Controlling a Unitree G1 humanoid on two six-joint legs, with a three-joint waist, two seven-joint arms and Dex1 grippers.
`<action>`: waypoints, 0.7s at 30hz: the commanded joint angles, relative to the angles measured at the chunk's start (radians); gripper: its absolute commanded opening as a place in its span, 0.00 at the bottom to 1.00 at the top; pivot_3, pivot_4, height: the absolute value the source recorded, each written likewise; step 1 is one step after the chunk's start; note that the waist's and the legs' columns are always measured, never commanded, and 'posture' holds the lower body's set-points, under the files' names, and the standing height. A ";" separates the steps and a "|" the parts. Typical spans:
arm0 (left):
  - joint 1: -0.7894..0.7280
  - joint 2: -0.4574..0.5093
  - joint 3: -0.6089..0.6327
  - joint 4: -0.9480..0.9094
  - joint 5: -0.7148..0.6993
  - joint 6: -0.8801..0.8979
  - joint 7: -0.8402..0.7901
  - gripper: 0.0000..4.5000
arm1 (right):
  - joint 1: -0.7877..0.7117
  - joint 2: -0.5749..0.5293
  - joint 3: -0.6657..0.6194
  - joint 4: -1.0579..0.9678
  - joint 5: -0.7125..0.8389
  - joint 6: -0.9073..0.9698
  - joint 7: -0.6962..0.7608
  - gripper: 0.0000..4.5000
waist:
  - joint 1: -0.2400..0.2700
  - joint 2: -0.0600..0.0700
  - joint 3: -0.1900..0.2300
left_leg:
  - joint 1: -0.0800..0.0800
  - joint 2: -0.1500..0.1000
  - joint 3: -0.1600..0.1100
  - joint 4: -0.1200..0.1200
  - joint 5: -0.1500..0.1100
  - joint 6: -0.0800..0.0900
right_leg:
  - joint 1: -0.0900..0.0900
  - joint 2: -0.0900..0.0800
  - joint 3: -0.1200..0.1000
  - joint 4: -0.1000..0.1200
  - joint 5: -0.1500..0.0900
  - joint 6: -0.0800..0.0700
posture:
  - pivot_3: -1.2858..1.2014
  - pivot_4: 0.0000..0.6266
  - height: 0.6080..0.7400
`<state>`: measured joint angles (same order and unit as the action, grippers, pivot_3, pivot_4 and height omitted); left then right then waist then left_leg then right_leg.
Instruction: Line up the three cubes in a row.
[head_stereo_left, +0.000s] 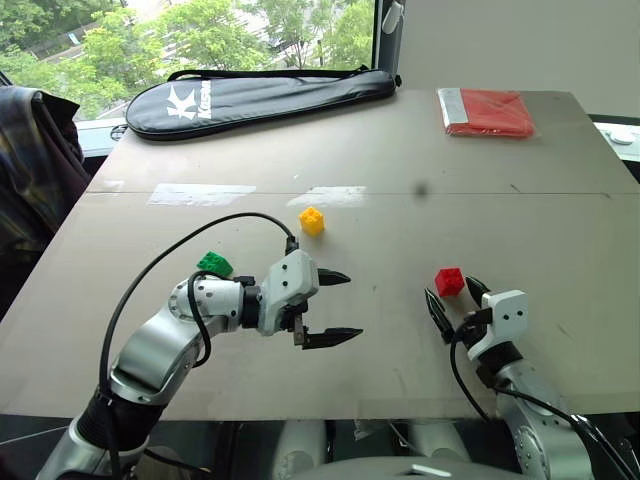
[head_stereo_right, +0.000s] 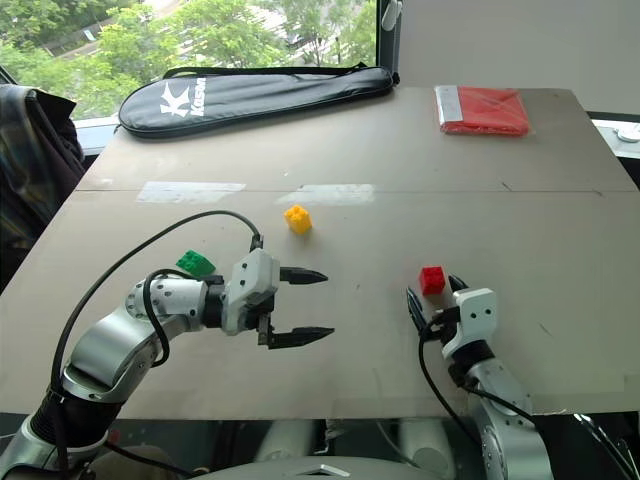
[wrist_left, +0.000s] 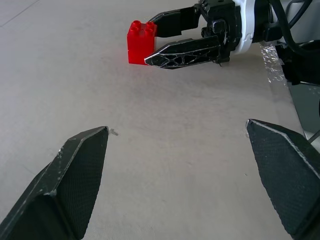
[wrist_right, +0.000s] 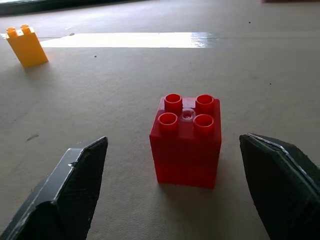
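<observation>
The three cubes are spread across the table and no row is formed yet. The red cube is seen on the right, upright on the table surface with its studs up, just beyond the tips of the right gripper. That gripper's two black fingers are spread wide to either side of the cube and nothing is gripped; in the right wrist view a clear gap of bare table is shown between the cube and each finger. The yellow cube is placed further away and to the left of the red one, near the middle of the table. The green cube is found at the left, behind the left forearm, nearer than the yellow cube.

The left gripper is held near the middle of the table, pointed to the right toward the red cube, its fingers fully parted and empty. The green cube lies behind this hand rather than ahead of it, so a reach back to the left would be needed. The yellow cube is judged nearer to the left gripper than to the right.

A black racket case and a flat red packet are left at the far edge.
</observation>
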<state>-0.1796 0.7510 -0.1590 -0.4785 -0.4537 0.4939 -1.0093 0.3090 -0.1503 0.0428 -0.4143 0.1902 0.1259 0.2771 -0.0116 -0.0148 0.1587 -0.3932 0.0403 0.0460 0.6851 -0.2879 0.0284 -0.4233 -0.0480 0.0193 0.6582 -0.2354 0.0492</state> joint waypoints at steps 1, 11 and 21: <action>0.034 -0.003 0.037 -0.038 -0.002 -0.013 0.028 1.00 | 0.006 -0.024 -0.048 -0.053 0.038 -0.017 0.019 0.99 | 0.000 0.000 0.000 | 0.000 0.000 0.000 0.000 0.000 0.000 | 0.000 0.000 0.000 0.000 0.000 0.000 | 0.52 0.24 0.76; 0.174 -0.170 0.175 -0.049 0.051 -0.076 0.311 1.00 | -0.054 -0.225 -0.219 -0.089 0.362 0.011 0.310 0.99 | 0.003 -0.002 0.001 | 0.000 0.000 0.000 0.002 0.000 0.000 | 0.001 0.000 0.000 0.001 0.001 0.000 | 0.52 0.24 0.76; 0.296 -0.266 0.292 -0.020 0.138 -0.163 0.486 1.00 | -0.085 -0.350 -0.262 -0.009 0.480 -0.052 0.615 0.99 | 0.001 -0.003 0.001 | 0.001 0.000 -0.002 0.002 0.000 0.000 | 0.002 0.000 -0.002 0.001 0.001 0.000 | 0.52 0.24 0.76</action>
<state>0.1087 0.4915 0.0928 -0.4616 -0.3296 0.3685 -0.5474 0.2283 -0.4904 -0.1973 -0.4115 0.6434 0.1016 0.8494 -0.0105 -0.0179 0.1599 -0.3925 0.0401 0.0441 0.6870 -0.2878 0.0285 -0.4215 -0.0480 0.0177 0.6597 -0.2346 0.0491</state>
